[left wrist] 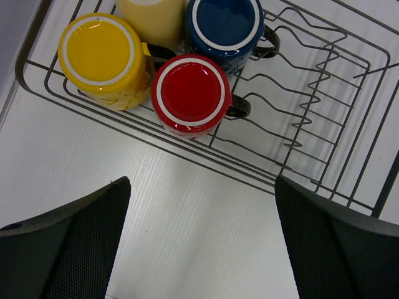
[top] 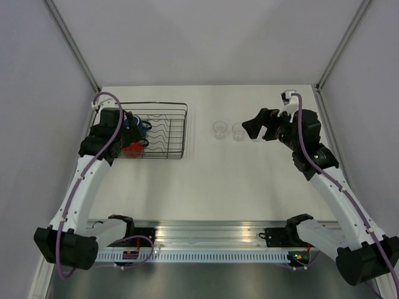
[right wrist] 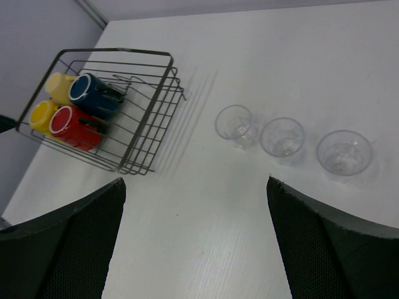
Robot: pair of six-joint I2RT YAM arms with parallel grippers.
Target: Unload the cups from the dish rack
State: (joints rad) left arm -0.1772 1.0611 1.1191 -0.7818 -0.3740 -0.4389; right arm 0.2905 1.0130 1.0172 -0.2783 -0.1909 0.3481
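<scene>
Mugs (right wrist: 73,118) stand bottoms-up at the left end of the dish rack (top: 185,132): red mug (left wrist: 190,93), blue mug (left wrist: 225,22), bright yellow mug (left wrist: 100,51), pale yellow mug (left wrist: 149,15), red and blue handles pointing along its long axis, across the white table (top: 249,180). Three clear tumblers (right wrist: 282,137) line up beside it. I see left gripper (left wrist: 199,187) and right gripper (right wrist: 194,184) spread wide, empty. Grey panels (top: 187,37) surround.

mugs (left wrist: 190,93) crowded, rack (top: 163,104) right half probably free
</scene>
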